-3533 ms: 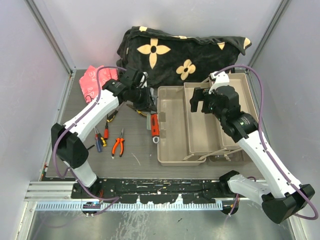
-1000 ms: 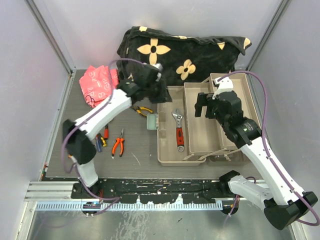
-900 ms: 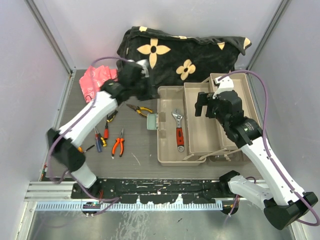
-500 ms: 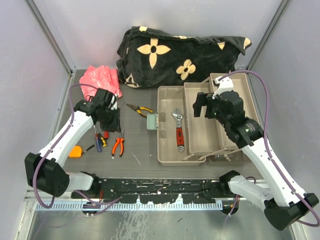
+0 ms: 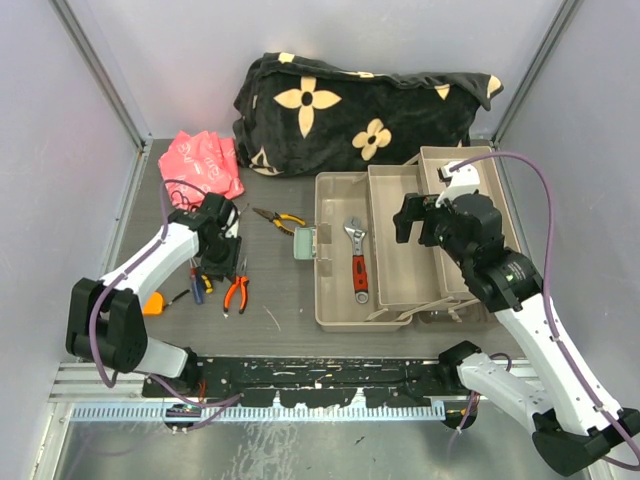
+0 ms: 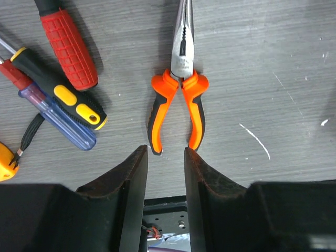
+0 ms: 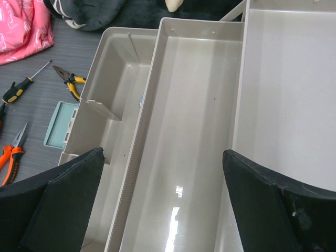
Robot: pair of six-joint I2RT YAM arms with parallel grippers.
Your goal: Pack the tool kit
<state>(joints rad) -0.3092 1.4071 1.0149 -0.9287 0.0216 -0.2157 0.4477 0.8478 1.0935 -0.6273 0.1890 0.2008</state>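
The open toolbox (image 5: 331, 312) stands on the right with its beige trays folded out. A red-handled wrench (image 5: 357, 262) lies in its left tray. My left gripper (image 5: 222, 264) hangs just above the orange-handled pliers (image 5: 236, 292). In the left wrist view the pliers (image 6: 178, 105) lie just beyond my left gripper (image 6: 165, 157), which is open and empty. Screwdrivers (image 6: 63, 97) lie to their left, beside the orange tape measure (image 6: 5, 163). My right gripper (image 5: 420, 222) is wide open and empty over the middle tray (image 7: 194, 105).
Yellow-handled pliers (image 5: 280, 219) and a small teal box (image 5: 305, 243) lie left of the toolbox. A pink bag (image 5: 200, 162) sits at the back left. The black flower-patterned blanket (image 5: 350, 110) fills the back. The frame rail runs along the near edge.
The wrench went from my left gripper into the left tray. The left arm then swung back left and came down over the orange pliers. The right arm shifted only slightly.
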